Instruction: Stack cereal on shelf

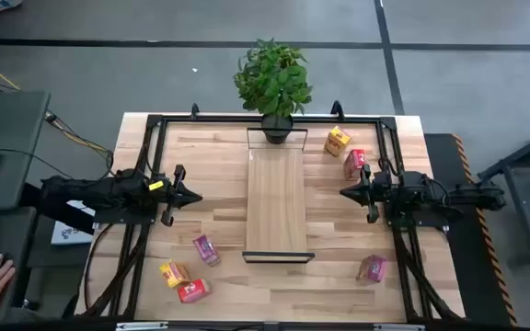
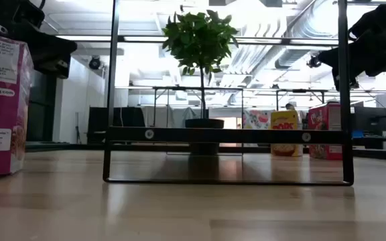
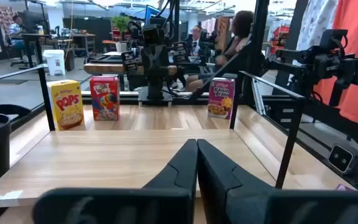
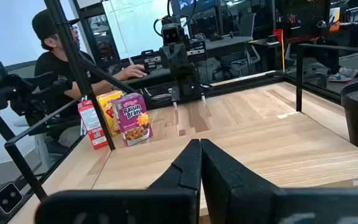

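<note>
**Light wood shelf bare, all six cereal boxes on the table**

Light wood is all you see on the shelf (image 1: 276, 198): the long board down the middle of the table carries no box, so judge the task as at its start, with the first pick ahead.

Your left gripper (image 1: 191, 196) hangs beside the shelf's left edge, fingers pressed together and holding nothing. Your right gripper (image 1: 346, 192) mirrors it on the other side, jaws likewise closed and empty.

On your left, near the front edge, a pink box (image 1: 206, 249) lies with a yellow-orange box (image 1: 174, 273) and a red box (image 1: 193, 291) touching each other just in front of it. On your right, a second yellow-orange box (image 1: 338, 141) and a second red box (image 1: 354, 163) sit near the potted plant (image 1: 273, 81), and a second pink box (image 1: 372, 268) lies near the front.

The next move calls for spreading one gripper's fingers first, then lowering onto its nearest box. The pink box looks like the left arm's easiest reach.
</note>
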